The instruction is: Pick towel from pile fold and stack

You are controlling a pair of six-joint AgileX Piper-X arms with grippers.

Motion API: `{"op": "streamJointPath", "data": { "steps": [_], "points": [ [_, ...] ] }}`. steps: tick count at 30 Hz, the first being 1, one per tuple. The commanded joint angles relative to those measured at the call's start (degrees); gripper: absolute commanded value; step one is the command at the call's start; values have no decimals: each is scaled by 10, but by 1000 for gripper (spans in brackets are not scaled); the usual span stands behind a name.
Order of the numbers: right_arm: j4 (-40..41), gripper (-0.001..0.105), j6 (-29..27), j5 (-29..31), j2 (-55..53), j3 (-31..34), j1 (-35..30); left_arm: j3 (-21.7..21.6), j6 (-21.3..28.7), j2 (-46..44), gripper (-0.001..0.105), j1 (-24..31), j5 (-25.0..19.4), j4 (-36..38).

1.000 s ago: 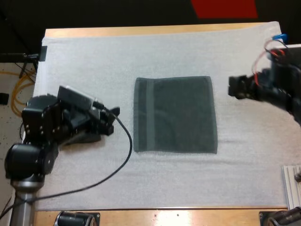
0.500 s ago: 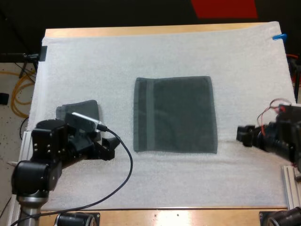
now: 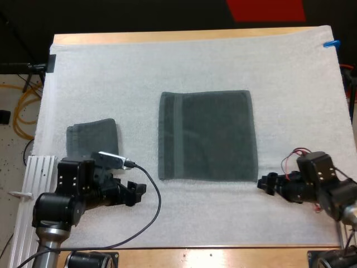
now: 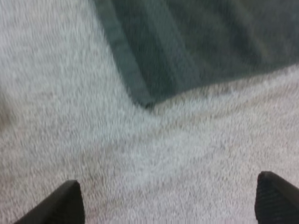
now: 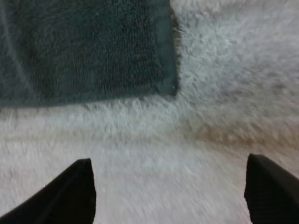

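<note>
In the high view you had the spread towel (image 3: 207, 135) lying flat in the middle of the white mat (image 3: 195, 61), with a smaller towel (image 3: 92, 138) well off to its left (it looked folded, though your left arm hid its near edge, so I can't be sure). Your left gripper (image 3: 136, 192) sat over bare mat near the spread towel's near left corner, and your right gripper (image 3: 263, 184) was just beside its near right corner. In the left wrist view the left fingers (image 4: 67, 203) stood wide apart with nothing between them but mat, the towel's hemmed corner lying ahead of them. In the right wrist view the right fingers (image 5: 77, 189) were likewise spread and clear, with the towel's other near corner ahead and a strip of mat between.
</note>
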Motion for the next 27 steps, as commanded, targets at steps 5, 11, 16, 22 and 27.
{"op": "streamJointPath", "data": {
  "steps": [5, 11, 16, 22, 27],
  "points": [
    [-100, 65, 33, -29, 83, 5, 0, 6, -5, -4, 72, 2, 2, -10],
    [-181, 64, 66, -56, 178, 5, 0, 6, -6, -4, 72, 2, 20, -16],
    [-229, 63, 79, -100, 234, 5, 0, 6, -6, -4, 72, 2, 30, -20],
    [-241, 62, 79, -99, 259, 5, 0, 6, -6, -4, 72, 2, 34, -20],
    [-237, 38, 79, -94, 263, 5, 0, 6, -6, -4, 72, 2, 42, -20]
  ]
}}
